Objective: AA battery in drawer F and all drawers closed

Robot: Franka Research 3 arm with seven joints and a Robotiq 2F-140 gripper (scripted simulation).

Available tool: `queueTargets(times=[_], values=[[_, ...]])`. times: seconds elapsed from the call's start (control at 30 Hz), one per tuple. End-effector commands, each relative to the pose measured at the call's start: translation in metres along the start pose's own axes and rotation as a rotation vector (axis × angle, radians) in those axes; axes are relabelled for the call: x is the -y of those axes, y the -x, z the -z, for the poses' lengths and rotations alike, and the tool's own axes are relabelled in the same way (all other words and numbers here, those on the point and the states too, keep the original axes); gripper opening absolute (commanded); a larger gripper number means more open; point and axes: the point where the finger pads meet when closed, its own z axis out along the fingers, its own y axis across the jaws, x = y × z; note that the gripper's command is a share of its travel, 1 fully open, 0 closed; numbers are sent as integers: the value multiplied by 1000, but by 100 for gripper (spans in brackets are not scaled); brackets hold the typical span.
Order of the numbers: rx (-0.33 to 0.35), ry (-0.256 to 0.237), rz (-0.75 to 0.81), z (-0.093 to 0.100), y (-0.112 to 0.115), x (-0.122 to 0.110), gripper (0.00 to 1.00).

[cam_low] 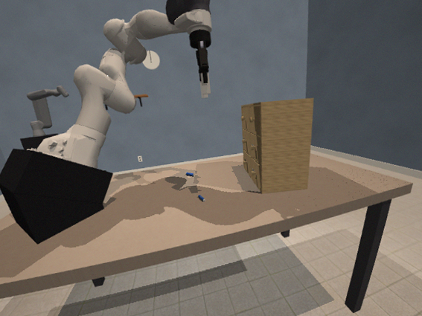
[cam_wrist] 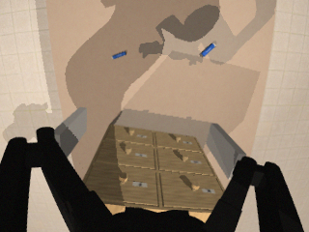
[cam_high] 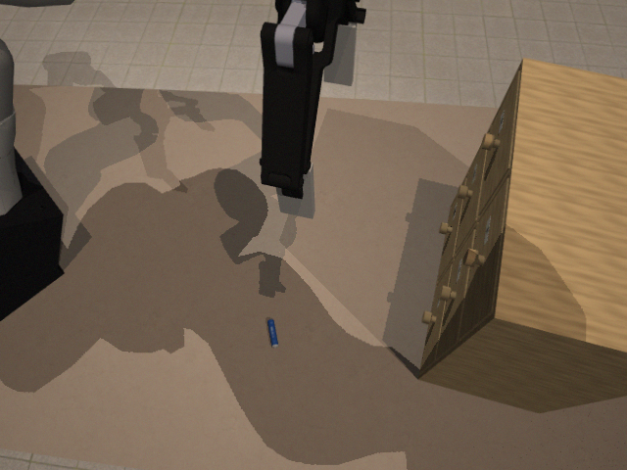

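- In the exterior view, the black base block point(cam_high: 30, 258) point(cam_low: 60, 193) is standing at the left of the table point(cam_high: 126, 404) point(cam_low: 135, 250) point(cam_wrist: 183, 97), carrying the white arm point(cam_high: 6, 131) point(cam_low: 91, 90).
- Behind it, another grey arm point(cam_low: 42, 111) is standing in the background; farther right, a round white disc point(cam_low: 152, 60) is showing against the blue wall.
- Next along, the farther blue cell point(cam_low: 189, 173) point(cam_wrist: 208, 49) is lying on the tabletop, out of sight in the top view. It is looking thicker than the other.
- The nearer blue cell point(cam_high: 272, 332) point(cam_low: 201, 198) point(cam_wrist: 119, 55) is lying in the arm's shadow, well apart from the chest. Neither print is coming out legible, so which one is the AA battery cannot be told for certain; both are resting on the table, outside the drawers.
- The gripper point(cam_high: 296, 194) point(cam_low: 205, 90) point(cam_wrist: 149, 127) is hanging high above the table, pointing down and holding nothing. Its two fingers are standing fully spread, one toward each side of the wrist view.
- At the right, the wooden chest point(cam_high: 561, 176) point(cam_low: 287, 145) point(cam_wrist: 156, 159) is standing upright, its six knobbed drawers forming two columns of three. All are sitting closed, as far as can be seen; their labels are too blurred for picking out F.
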Motion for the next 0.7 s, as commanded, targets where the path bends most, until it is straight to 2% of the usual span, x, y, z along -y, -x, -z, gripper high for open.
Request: queueTargets(times=[0.0, 0.67], values=[[1, 3, -26, 0, 1, 0, 100], [1, 3, -39, 0, 1, 0, 100]])
